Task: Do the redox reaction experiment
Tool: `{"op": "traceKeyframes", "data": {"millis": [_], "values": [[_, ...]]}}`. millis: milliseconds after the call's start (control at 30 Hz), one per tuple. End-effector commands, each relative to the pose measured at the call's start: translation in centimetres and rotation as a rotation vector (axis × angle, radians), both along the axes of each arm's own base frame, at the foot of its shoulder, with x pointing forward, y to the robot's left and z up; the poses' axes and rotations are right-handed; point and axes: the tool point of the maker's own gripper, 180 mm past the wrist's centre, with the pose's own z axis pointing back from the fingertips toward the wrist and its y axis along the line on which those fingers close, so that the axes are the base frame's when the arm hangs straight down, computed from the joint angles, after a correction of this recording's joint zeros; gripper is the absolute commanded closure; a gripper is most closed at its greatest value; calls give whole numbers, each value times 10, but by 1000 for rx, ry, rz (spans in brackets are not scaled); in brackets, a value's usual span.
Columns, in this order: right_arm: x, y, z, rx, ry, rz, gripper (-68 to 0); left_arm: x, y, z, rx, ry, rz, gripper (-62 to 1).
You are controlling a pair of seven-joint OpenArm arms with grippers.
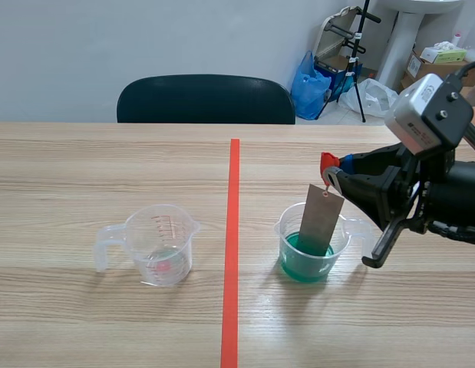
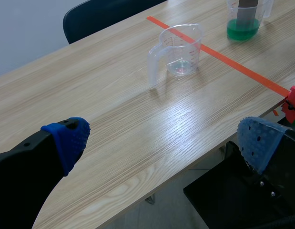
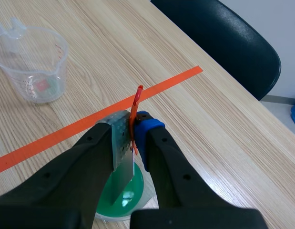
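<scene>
— What sort of room is this?

— An ordinary office-type room used as a makeshift lab. The pale wood-grain tabletop carries an orange-red tape line. Beyond that line from the right gripper stands a clear measuring cup. Below the gripper is a cup of green liquid, and the gripper is clamped on a red tag holding a grey metal strip that dips into it.

— And the office part?

— Across the tabletop a dark padded chair stands against a bare pale wall. Behind the right arm is a cluttered corner with a blue plastic bag, a black tripod, cardboard boxes and a white pedestal.
</scene>
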Motion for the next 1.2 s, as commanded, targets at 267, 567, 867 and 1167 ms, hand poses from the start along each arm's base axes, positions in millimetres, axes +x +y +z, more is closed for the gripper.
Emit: {"op": "traceKeyframes", "data": {"millis": [267,567,867,1167], "values": [[3,1,8,14,-24,4,-6,2,0,6,-13,-27,9,-623],[3,1,8,13,-24,4,-6,5,5,11,-24,-51,40,-623],[3,1,8,14,-24,4,-6,5,5,11,-24,-51,41,-623],[3,1,8,14,-24,4,-6,5,5,10,-23,-48,41,-623]]}}
